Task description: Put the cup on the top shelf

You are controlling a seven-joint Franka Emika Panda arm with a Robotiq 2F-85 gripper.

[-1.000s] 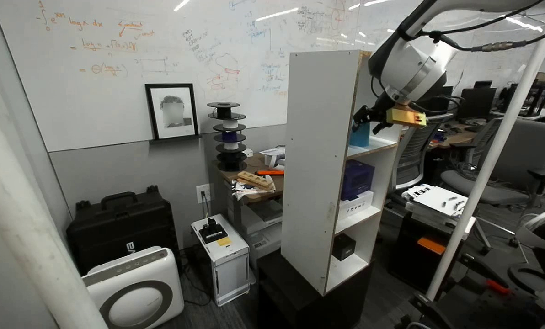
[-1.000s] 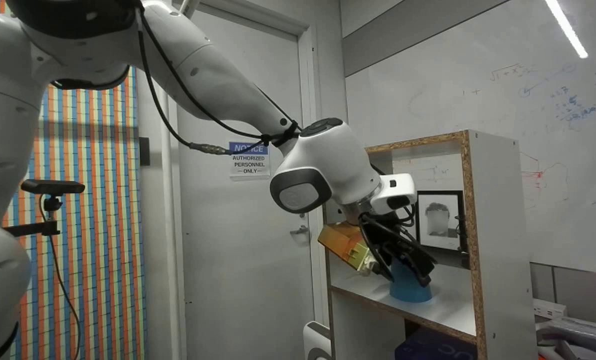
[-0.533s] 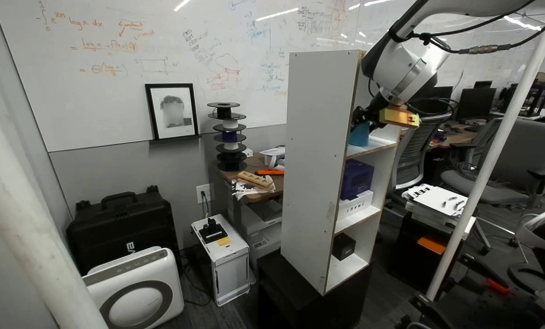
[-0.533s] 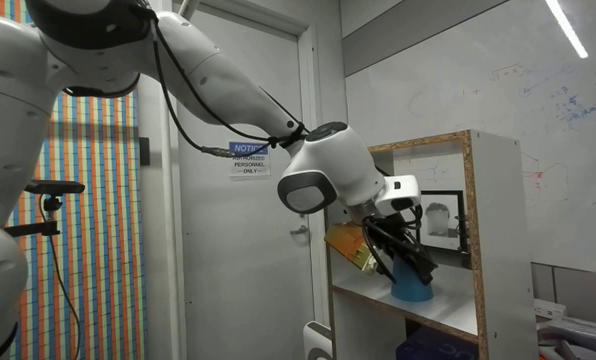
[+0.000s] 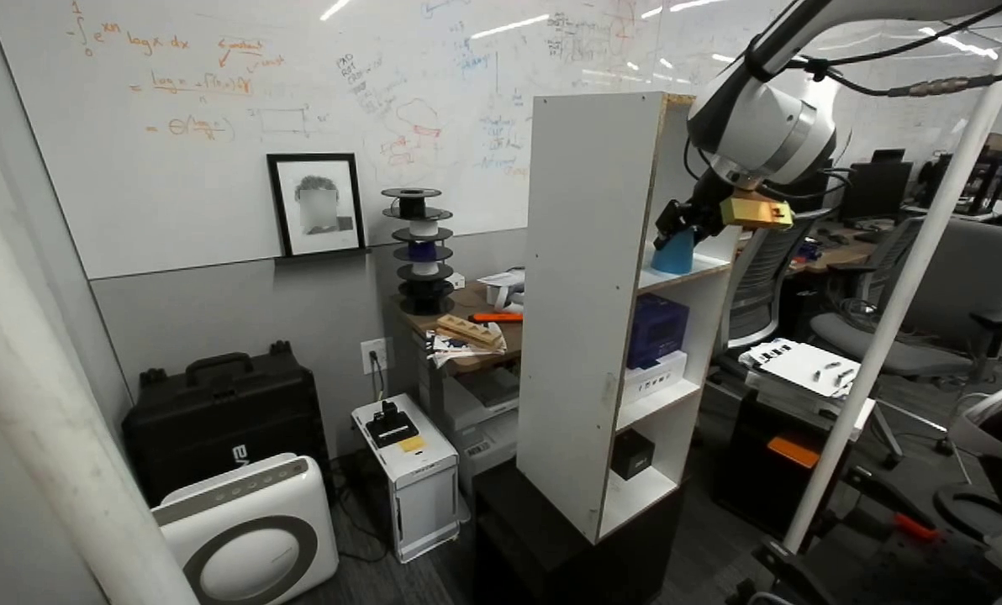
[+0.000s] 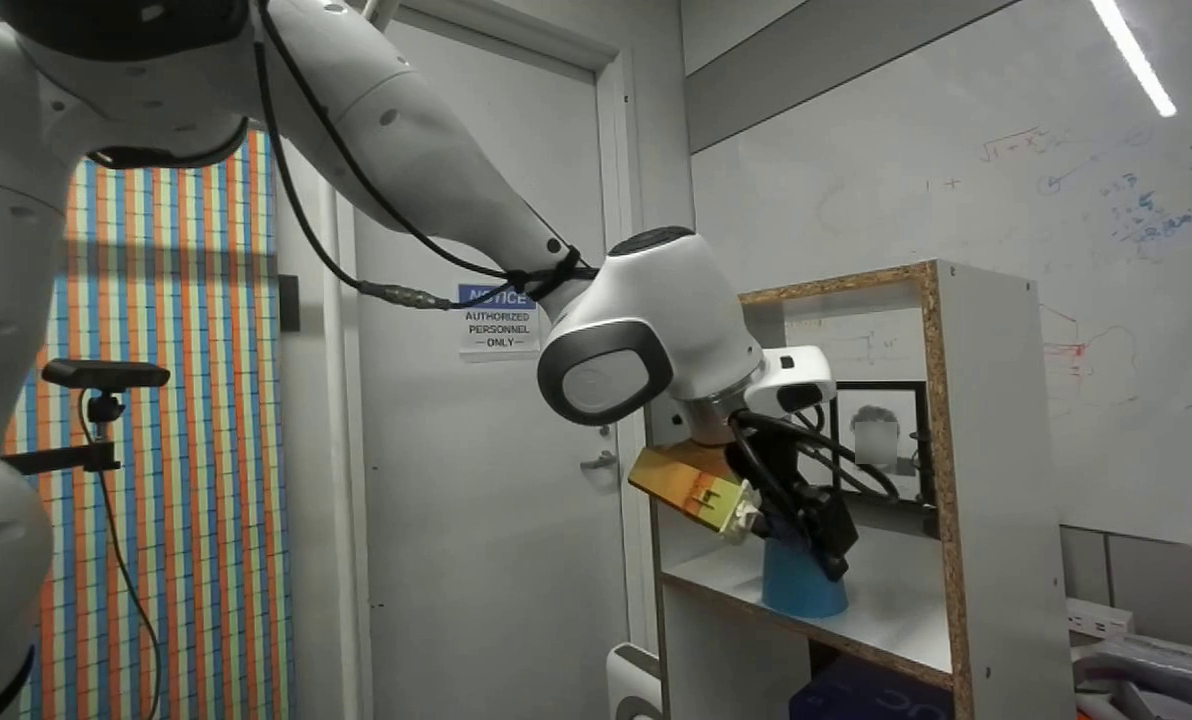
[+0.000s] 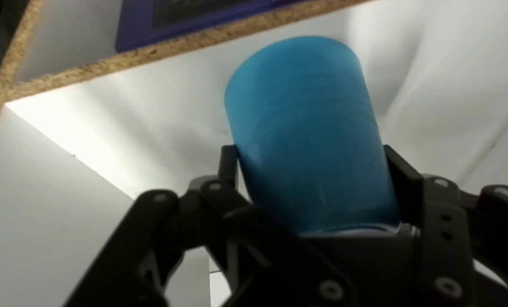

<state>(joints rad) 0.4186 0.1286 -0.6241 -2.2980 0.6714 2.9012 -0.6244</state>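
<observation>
The bright blue cup (image 5: 673, 256) is at the front of the uppermost open compartment of the white shelf unit (image 6: 996, 450). Its wider end points down at the compartment's floor board (image 6: 901, 630); I cannot tell whether it rests fully on it. My gripper (image 6: 806, 545) reaches down from the front with fingers on both sides of the cup. In the wrist view my gripper (image 7: 309, 157) is shut on the cup (image 7: 307, 119), which leans slightly between the pads. The cup's near end is partly hidden by the gripper. The unit's roof board (image 6: 836, 282) is above, seen only edge-on.
A purple-blue box (image 5: 656, 330) on a white box (image 5: 654, 376) fills the compartment below. A small black box (image 5: 632, 454) is in the lowest one. The unit's side walls flank the cup. A yellow-orange block (image 6: 691, 490) juts from my wrist. A white pole (image 5: 913, 269) stands nearby.
After shifting slightly inward, my gripper has moved back towards the compartment's front edge and slightly down. The cup has moved with it and now sits nearer that edge.
</observation>
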